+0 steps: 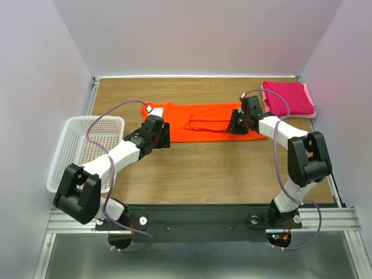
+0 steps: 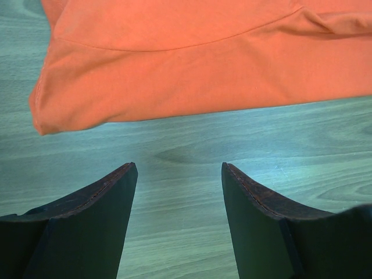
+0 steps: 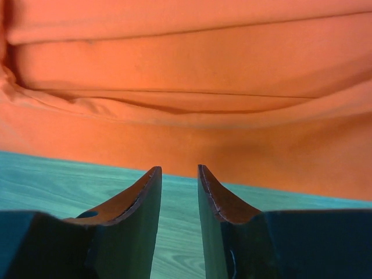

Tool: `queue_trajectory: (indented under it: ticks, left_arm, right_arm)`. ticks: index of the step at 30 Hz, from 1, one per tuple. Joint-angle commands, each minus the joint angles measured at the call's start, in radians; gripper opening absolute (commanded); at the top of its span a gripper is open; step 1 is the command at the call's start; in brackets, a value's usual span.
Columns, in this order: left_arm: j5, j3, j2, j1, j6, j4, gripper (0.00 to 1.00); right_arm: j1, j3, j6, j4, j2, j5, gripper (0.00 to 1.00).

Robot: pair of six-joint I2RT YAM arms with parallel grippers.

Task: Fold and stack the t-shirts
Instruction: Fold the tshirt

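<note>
Your right gripper point(image 3: 179, 168), jaws nearly together on nothing, sits above the orange t-shirt point(image 3: 186, 75): it may pinch air. Left gripper point(image 2: 179, 165) gapes empty.

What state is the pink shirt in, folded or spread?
Folded: the pink shirt lies as a compact rectangle, with a paler layer showing at its edge.

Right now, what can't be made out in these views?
- Top view: the left hand and right hand cover parts of the orange shirt.
- Wrist views: the orange shirt runs off the frame edges; its outline is unseen.
- Pink shirt: top view only, too small to count folds.
</note>
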Motion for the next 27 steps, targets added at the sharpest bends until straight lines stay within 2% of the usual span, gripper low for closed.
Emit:
queue_trajectory:
  ticks: [1,15,22,27]
  left_arm:
    - [-0.008,0.002,-0.017,0.003,-0.016,0.033,0.72]
    - [-0.04,-0.045,-0.062,0.006,-0.023,0.013,0.72]
    - [-0.056,-0.064,-0.066,0.021,-0.036,0.021,0.72]
    - [-0.043,-0.062,-0.065,0.087,-0.067,0.056,0.7]
  right_arm:
    - [0.031,0.051,-0.018,0.024,0.049,0.023,0.36]
    - [0.038,0.254,-0.016,0.02,0.235,0.15,0.3]
    - [-0.007,0.37,0.03,0.017,0.342,0.127,0.29]
    - [-0.056,0.323,0.043,0.02,0.248,0.077,0.29]
